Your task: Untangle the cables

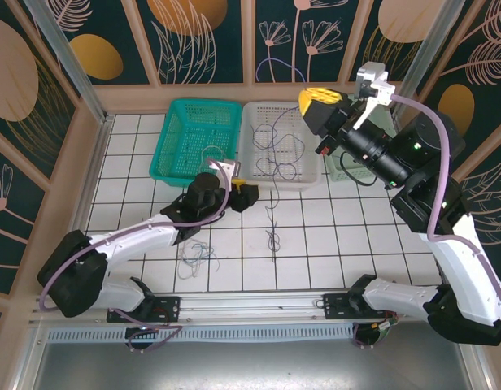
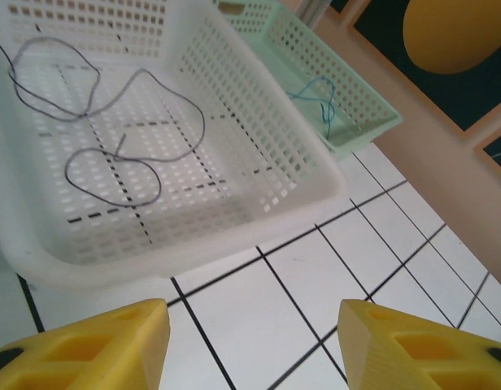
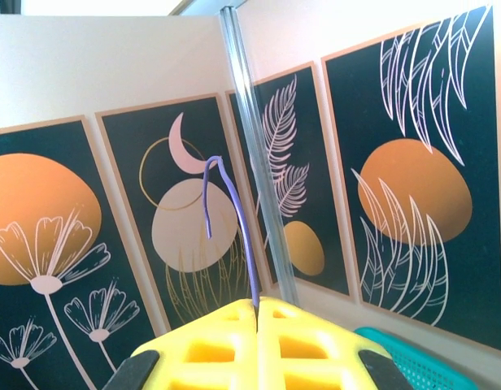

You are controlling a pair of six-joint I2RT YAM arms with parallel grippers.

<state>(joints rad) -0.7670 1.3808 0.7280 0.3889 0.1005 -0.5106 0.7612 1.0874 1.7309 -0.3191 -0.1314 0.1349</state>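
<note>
My right gripper (image 1: 320, 101) is raised high at the back right, its yellow fingers (image 3: 315, 341) shut on a thin purple-blue cable (image 3: 238, 219) that curls up in front of the wall panels. Several dark cables (image 1: 279, 150) lie in the white basket (image 1: 252, 175), one a looping strand (image 2: 112, 130). A dark cable (image 1: 273, 231) and pale cables (image 1: 198, 256) lie on the tiles. A blue cable (image 2: 320, 97) sits in the pale green basket (image 2: 372, 122). My left gripper (image 1: 237, 185) hovers low by the white basket's front edge, open (image 2: 254, 341), with bare tile between its fingers.
A teal basket (image 1: 165, 158) stands left of the white one with a pale wire loop (image 1: 211, 154) inside. The pale green basket (image 1: 341, 172) is partly hidden behind the right arm. Wall panels enclose the table at the back and sides. White tiles lie in front of the baskets.
</note>
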